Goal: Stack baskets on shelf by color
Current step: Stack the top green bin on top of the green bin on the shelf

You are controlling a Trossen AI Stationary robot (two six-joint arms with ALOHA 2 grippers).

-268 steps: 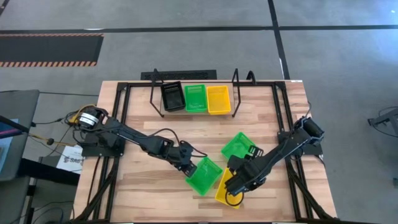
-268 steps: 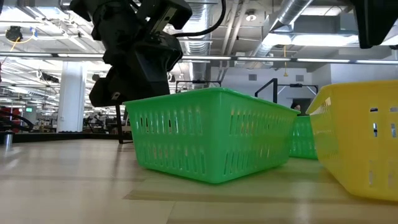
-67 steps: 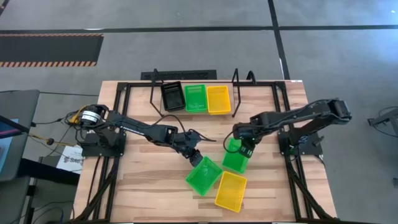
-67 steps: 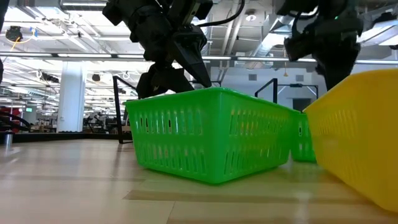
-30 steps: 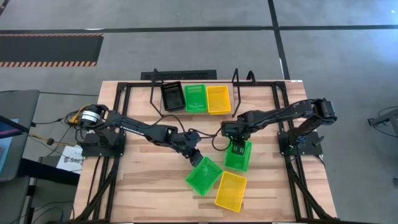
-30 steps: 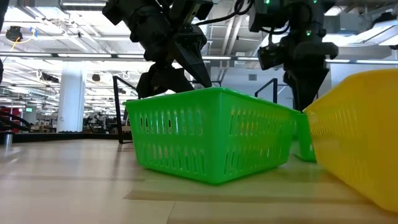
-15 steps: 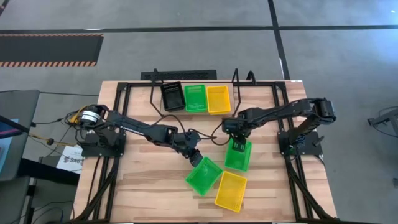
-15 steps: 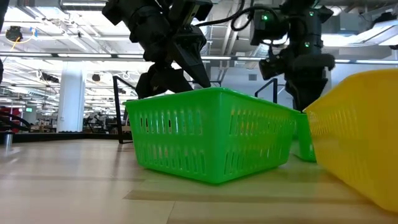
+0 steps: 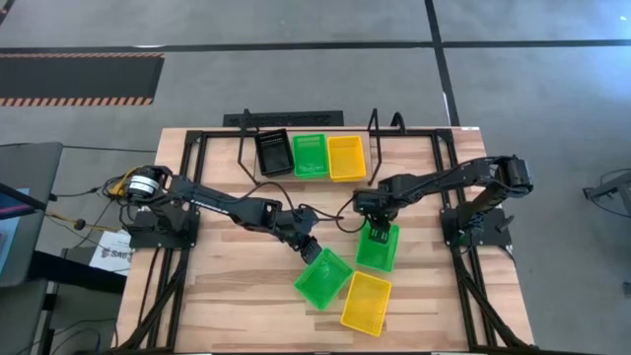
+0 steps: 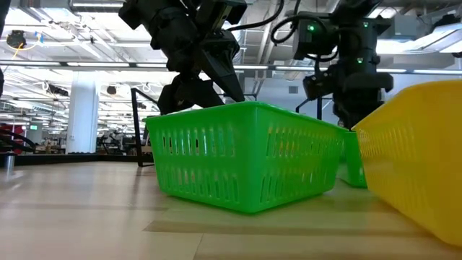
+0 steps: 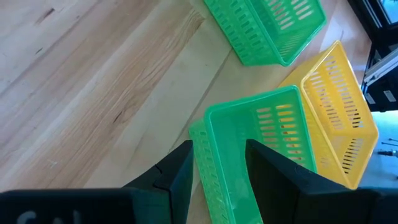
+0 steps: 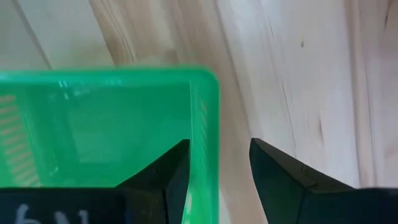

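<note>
On the shelf (image 9: 306, 126) at the table's far edge stand a black basket (image 9: 274, 153), a green one (image 9: 310, 155) and a yellow one (image 9: 345, 157). Two green baskets (image 9: 323, 278) (image 9: 379, 251) and a yellow basket (image 9: 366, 301) rest on their bottoms on the table. My left gripper (image 9: 312, 247) (image 11: 217, 149) is part open above and just short of a wall of the nearer green basket (image 11: 249, 143), close to its far corner. My right gripper (image 9: 376, 227) (image 12: 219, 144) is open astride a wall of the other green basket (image 12: 99, 130), at its far end. My left gripper points down with neither finger (image 11: 267, 174) inside the green basket; whether either touches, I cannot tell. My right gripper has one finger (image 12: 165, 174) inside and one (image 12: 280, 174) outside the wall (image 12: 204, 137); touch cannot be told.
The three loose baskets lie close together right of the table's middle near its near edge, and the yellow one (image 10: 415, 166) almost touches both green ones (image 10: 245, 155). The black table frame rails (image 9: 187, 197) run along both sides. Bare wood (image 9: 237, 296) lies to the left.
My right gripper has drawn a little toward the table's far edge, ending over the far end of its green basket. The left gripper has risen and shifted a little, and the yellow basket and the farther green one on the table have shifted; the other baskets have kept still.
</note>
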